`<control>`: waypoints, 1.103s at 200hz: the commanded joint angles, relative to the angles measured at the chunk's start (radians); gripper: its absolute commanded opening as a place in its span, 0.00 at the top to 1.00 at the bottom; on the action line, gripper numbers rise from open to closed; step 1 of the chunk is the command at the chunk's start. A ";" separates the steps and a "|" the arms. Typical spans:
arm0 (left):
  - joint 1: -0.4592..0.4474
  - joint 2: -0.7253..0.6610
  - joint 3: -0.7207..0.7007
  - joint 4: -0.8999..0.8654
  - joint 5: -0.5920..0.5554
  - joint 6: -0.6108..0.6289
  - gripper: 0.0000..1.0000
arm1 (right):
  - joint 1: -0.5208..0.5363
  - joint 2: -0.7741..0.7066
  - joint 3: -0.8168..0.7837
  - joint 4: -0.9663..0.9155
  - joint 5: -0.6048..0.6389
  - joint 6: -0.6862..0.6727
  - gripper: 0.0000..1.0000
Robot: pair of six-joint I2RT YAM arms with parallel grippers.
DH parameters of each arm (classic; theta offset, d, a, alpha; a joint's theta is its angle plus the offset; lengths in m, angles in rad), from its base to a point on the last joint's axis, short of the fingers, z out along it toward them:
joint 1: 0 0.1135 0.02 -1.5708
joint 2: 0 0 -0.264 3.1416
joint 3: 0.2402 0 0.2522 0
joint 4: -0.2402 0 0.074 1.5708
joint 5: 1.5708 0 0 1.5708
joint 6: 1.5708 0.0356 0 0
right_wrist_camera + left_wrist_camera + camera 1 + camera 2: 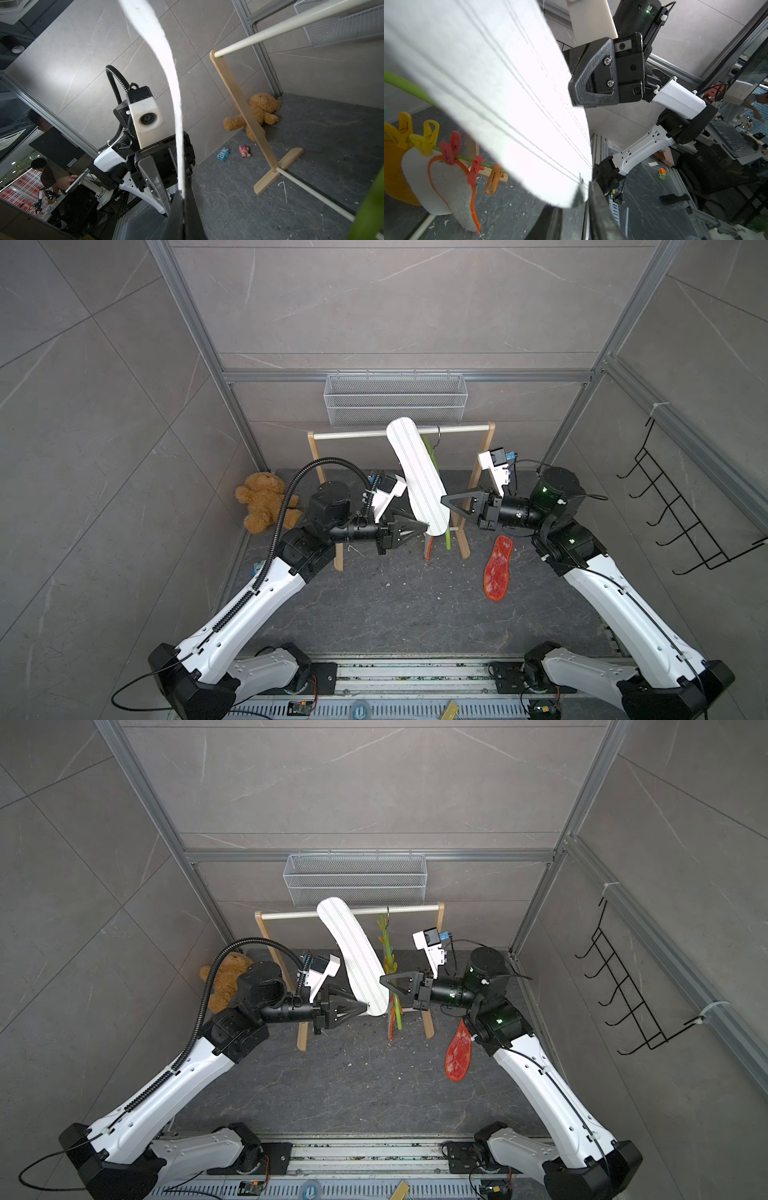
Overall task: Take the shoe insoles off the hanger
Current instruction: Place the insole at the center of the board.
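Right wrist view: right gripper (183, 194) clamped on striped insole (164, 52).
Left gripper (574, 200): jaws apart at its tip.
Red insole (498, 568): floor, centre-right.

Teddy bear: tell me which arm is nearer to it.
Left. The left arm passes close beside the teddy bear; the right arm stands beyond the hanger.

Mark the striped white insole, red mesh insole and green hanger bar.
Pale striped white insole (415, 477), in a top view, mid-sole.
Red mesh insole (498, 568), in a top view, its middle.
Lime-green plastic hanger bar (398, 1017), in a top view, lower end.
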 commanded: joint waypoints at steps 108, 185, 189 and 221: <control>0.003 -0.189 -0.225 0.092 -0.691 0.015 0.00 | 0.001 -0.166 -0.006 -0.236 0.605 -0.162 1.00; 0.005 -0.184 -0.357 0.121 -0.849 -0.096 0.00 | -0.025 -0.364 -0.131 -0.452 1.102 -0.136 1.00; 0.005 -0.182 -0.361 0.120 -0.856 -0.103 0.00 | -0.028 -0.370 -0.140 -0.466 1.111 -0.129 1.00; 0.005 -0.170 -0.417 0.136 -0.846 -0.115 0.00 | -0.044 -0.393 -0.207 -0.534 1.108 -0.090 1.00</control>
